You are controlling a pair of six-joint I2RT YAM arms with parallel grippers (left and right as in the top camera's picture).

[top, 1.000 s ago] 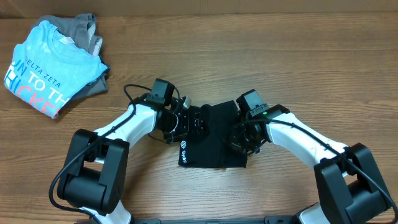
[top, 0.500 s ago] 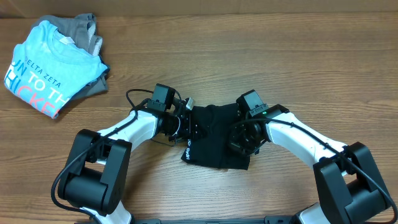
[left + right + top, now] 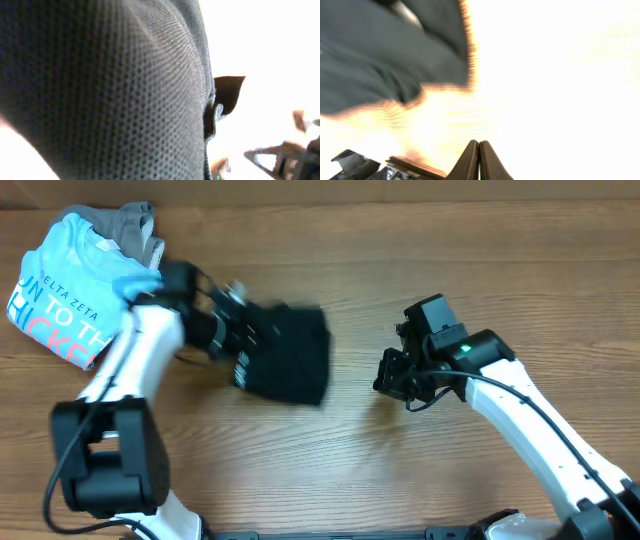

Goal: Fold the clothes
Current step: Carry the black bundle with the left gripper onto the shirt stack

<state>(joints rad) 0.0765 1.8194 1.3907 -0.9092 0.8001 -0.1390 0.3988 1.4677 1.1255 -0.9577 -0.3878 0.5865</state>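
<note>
On a wooden table (image 3: 400,260), the left arm (image 3: 130,365) rose from its base in the lower left of the overhead frame and stretched toward the upper centre-left, with its forearm angled to the right. The right arm (image 3: 520,405) ran up from the lower right corner, elbow bent and wrist pointing left at mid-frame. A folded black T-shirt (image 3: 290,355) lay left of centre, smeared by motion blur and well apart from the right arm. The left gripper (image 3: 225,330) had its jaws clamped on the shirt's left edge, and dark mesh fabric (image 3: 100,90) filled the left and middle of the left wrist view. The right gripper (image 3: 392,380) hung over bare wood with nothing in it. In the right wrist view its jaws (image 3: 479,152) were pressed together. A light blue T-shirt (image 3: 65,290) with white and pink lettering sat in the upper left corner, overlapping a grey garment (image 3: 135,225) behind it. A tiny white label (image 3: 240,367) showed near the black shirt's lower left edge.
</note>
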